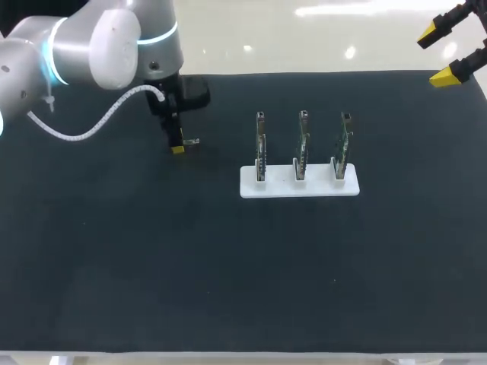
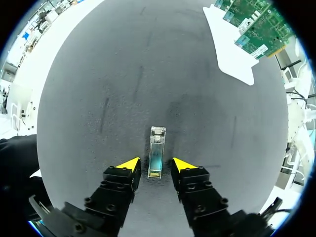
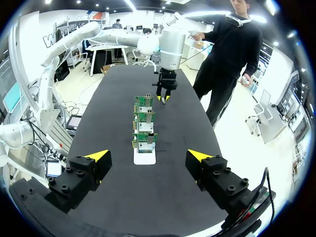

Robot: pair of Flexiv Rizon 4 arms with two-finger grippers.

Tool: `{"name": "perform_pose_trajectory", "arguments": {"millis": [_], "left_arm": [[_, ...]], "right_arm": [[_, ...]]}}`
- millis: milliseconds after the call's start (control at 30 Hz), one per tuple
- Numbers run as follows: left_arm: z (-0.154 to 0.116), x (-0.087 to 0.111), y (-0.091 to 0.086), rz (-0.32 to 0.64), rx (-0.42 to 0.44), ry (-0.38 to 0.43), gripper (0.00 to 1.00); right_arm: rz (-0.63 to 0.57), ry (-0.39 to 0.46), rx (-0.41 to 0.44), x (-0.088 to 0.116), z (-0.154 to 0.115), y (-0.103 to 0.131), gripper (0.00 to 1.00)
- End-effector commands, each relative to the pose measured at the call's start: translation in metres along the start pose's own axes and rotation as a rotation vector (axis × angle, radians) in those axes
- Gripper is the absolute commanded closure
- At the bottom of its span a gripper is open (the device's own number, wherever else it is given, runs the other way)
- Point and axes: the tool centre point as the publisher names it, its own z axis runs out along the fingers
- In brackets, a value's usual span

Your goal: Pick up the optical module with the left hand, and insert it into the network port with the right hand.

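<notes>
Though ungripped, module (image 2: 157, 153) within left claw (image 2: 156, 163)

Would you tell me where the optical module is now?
The optical module lies on the black table between the tips of the open left pincer; in the head view, rear left, left of the white stand.

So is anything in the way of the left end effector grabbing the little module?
No, nothing visible. The optical module lies flat on the black mat, right between the open fingers of the left end effector, with a small gap on each side. Only bare mat lies around it.
</notes>
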Motion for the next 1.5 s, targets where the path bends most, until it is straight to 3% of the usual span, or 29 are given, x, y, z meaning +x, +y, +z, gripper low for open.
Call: {"name": "perform_pose_trajectory", "arguments": {"millis": [33,100,233,267,300,500,733,1000,1500], "left_arm": [[0.003,0.001,0.000,0.001,-0.007,0.000,0.43],[0.004,0.001,0.000,-0.001,-0.010,0.000,0.56],[0.006,0.000,0.001,-0.005,-0.010,-0.004,0.72],[0.006,0.000,0.001,-0.006,-0.011,-0.004,0.89],[0.006,0.000,0.001,-0.007,-0.012,-0.008,1.00],[-0.007,-0.001,0.001,-0.001,-0.002,-0.051,1.00],[-0.038,-0.003,-0.008,0.062,-0.039,-0.188,1.00],[-0.093,-0.001,-0.038,0.178,-0.035,-0.430,1.00],[-0.178,0.004,-0.101,0.302,-0.005,-0.734,1.00]], "right_arm": [[-0.001,-0.001,0.001,0.000,0.000,0.000,0.00],[-0.001,-0.001,0.001,0.000,0.000,0.000,0.00],[-0.001,-0.001,0.001,0.000,0.000,0.000,0.00],[-0.001,-0.001,0.001,0.000,0.000,0.000,0.00],[-0.001,-0.001,0.001,0.000,0.000,0.000,0.00],[-0.001,-0.001,0.001,0.000,0.000,0.000,0.00],[-0.001,-0.001,0.001,0.000,0.000,0.000,0.00],[-0.001,-0.001,0.001,0.000,0.000,0.000,0.00],[-0.001,-0.001,0.001,0.000,0.000,0.000,0.00]]}}
